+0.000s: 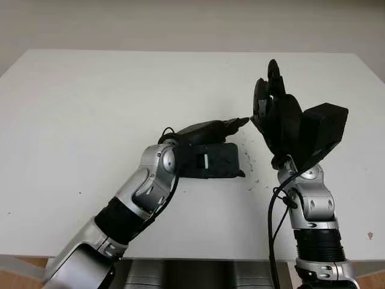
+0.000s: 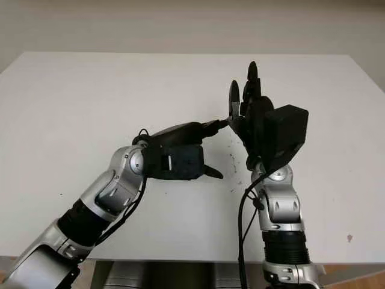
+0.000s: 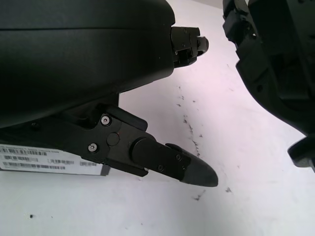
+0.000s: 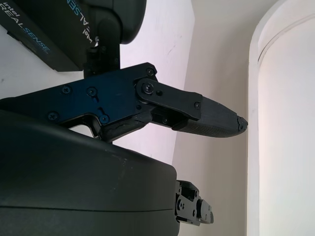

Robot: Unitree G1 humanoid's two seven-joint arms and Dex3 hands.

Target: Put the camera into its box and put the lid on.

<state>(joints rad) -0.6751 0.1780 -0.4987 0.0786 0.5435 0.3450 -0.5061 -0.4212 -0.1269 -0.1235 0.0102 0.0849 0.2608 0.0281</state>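
Note:
My left hand [image 1: 239,146] is low over the middle of the white table [image 1: 90,108], open, pointing right and holding nothing. In the left wrist view its thumb [image 3: 170,163] and an upper fingertip [image 3: 189,44] reach out over bare table. My right hand [image 1: 271,90] stands upright just to the right of it, open, palm turned toward the left hand, with nothing in it. The two hands are close but apart. A black block [image 1: 210,161] sits at the left wrist and another [image 1: 325,129] at the right wrist. A dark surface with printed lettering [image 4: 37,39] shows at the left wrist.
Small dark specks [image 1: 252,168] dot the table between the hands. The table's front edge [image 1: 198,256] runs beneath both forearms. A pale wall [image 1: 192,24] lies behind the far edge.

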